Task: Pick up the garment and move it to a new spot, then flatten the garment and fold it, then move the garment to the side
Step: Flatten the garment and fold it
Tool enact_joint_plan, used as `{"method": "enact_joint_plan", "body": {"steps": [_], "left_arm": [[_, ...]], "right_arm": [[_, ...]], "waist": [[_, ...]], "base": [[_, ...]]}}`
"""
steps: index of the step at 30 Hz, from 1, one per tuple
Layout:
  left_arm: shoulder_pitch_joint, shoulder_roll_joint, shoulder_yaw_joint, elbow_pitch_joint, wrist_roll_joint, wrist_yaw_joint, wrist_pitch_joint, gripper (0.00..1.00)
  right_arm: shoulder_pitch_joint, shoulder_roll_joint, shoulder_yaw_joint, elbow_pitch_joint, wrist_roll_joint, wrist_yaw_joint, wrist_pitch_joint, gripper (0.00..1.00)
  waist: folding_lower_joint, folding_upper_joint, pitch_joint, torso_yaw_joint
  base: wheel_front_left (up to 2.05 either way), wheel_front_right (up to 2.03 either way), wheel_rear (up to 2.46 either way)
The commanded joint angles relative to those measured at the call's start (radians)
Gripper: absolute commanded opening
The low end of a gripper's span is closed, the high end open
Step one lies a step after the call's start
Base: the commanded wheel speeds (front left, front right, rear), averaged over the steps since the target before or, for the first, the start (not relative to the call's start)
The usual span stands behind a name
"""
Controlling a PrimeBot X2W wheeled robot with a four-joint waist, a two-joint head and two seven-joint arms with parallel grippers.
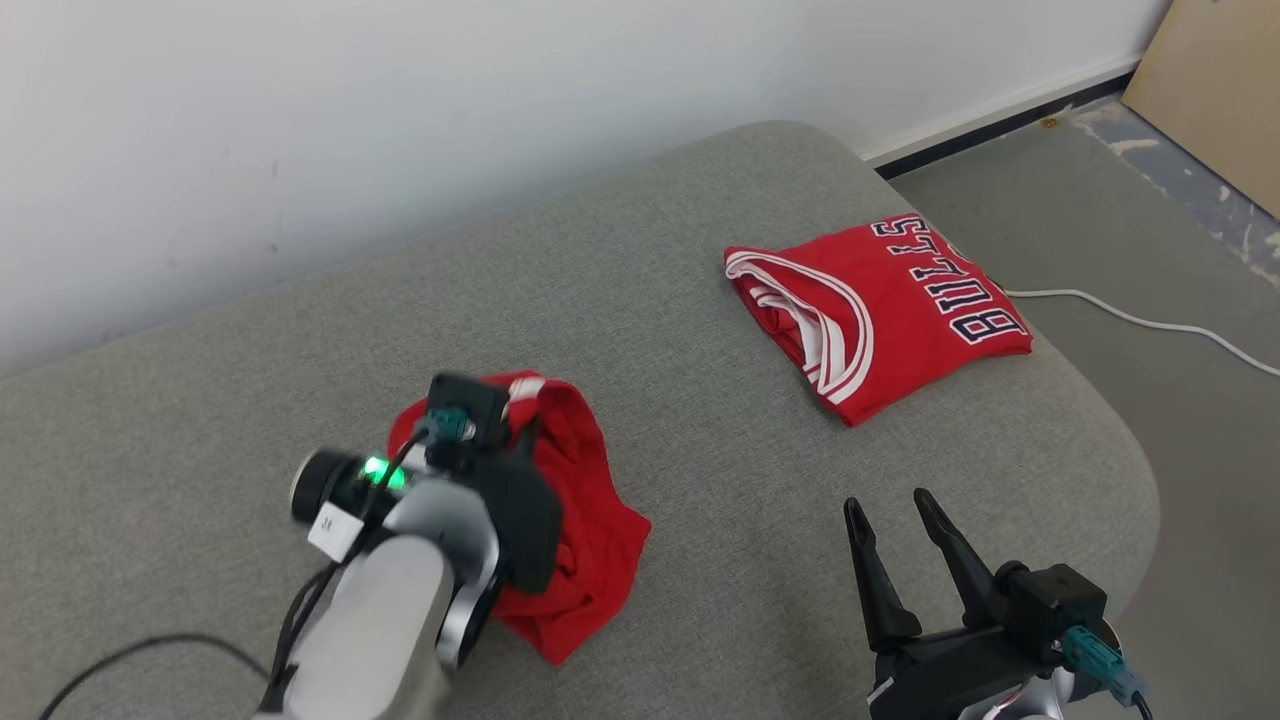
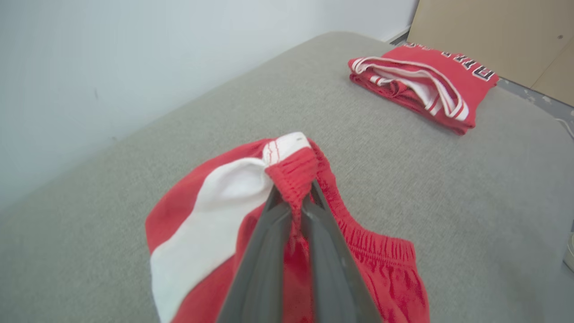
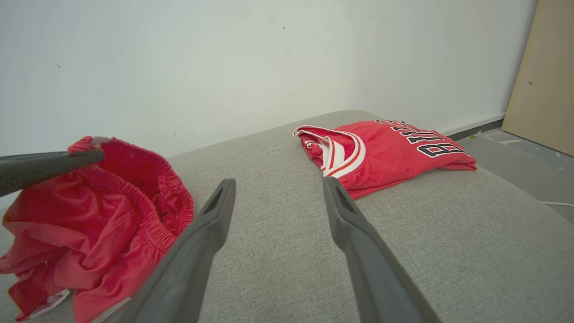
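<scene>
Crumpled red shorts [image 1: 590, 520], soft, with a gathered elastic waistband and a white panel, lay at the left of the grey woven cushion [image 1: 700, 420]; the left end effector [image 2: 293, 199] pinched that waistband; the right end effector [image 1: 885, 505] gaped wide, empty; a folded jersey [image 1: 900, 310] lay well apart.

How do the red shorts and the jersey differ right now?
The shorts lie crumpled; the jersey is folded flat. The left gripper pinches the shorts' waistband; the jersey lies untouched. The jersey carries BULLS lettering; the shorts show a white panel. Both are red with white trim, on the grey cushion.
</scene>
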Motion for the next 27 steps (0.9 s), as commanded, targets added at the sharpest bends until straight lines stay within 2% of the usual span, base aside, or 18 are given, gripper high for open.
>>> {"method": "enact_joint_plan", "body": {"steps": [1, 6, 7, 11, 17, 21, 27], "left_arm": [[-0.043, -0.016, 0.004, -0.025, -0.022, -0.010, -0.048, 0.00], [-0.124, -0.041, 0.001, -0.096, -0.085, -0.035, -0.177, 0.00], [-0.124, -0.041, 0.001, -0.096, -0.085, -0.035, -0.177, 0.00], [-0.179, -0.045, -0.017, -0.168, -0.180, -0.041, -0.266, 0.00], [-0.217, -0.044, -0.036, -0.283, -0.384, 0.008, -0.383, 0.00], [-0.150, -0.038, -0.006, -0.280, -0.445, 0.045, -0.405, 0.00], [0.048, 0.065, 0.022, -0.170, -0.448, 0.095, -0.388, 0.00]], "right_arm": [[-0.008, 0.000, -0.003, 0.005, -0.002, -0.003, -0.007, 1.00], [-0.011, 0.000, 0.001, 0.010, -0.004, -0.003, -0.007, 1.00], [-0.011, 0.000, 0.001, 0.010, -0.004, -0.003, -0.007, 1.00], [-0.009, 0.000, -0.003, 0.013, -0.006, -0.003, -0.007, 1.00], [0.005, 0.000, -0.013, 0.012, -0.014, -0.003, -0.002, 1.00], [0.012, 0.000, -0.011, 0.009, -0.010, -0.003, 0.001, 1.00], [0.018, 0.000, 0.007, 0.004, -0.005, -0.003, 0.011, 1.00]], "waist": [[-0.0001, -0.0001, -0.002, 0.001], [-0.0001, -0.0001, -0.009, -0.001], [-0.0001, -0.0001, -0.009, -0.001], [-0.0001, -0.0001, -0.015, 0.003], [-0.0001, -0.0001, -0.026, 0.036], [-0.0001, -0.0001, -0.034, 0.071], [-0.0001, -0.0001, -0.042, 0.115]], "base": [[0.00, 0.00, 0.00], [0.00, 0.00, 0.00], [0.00, 0.00, 0.00], [0.00, 0.00, 0.00], [0.00, 0.00, 0.00], [0.00, 0.00, 0.00], [0.00, 0.00, 0.00]]}}
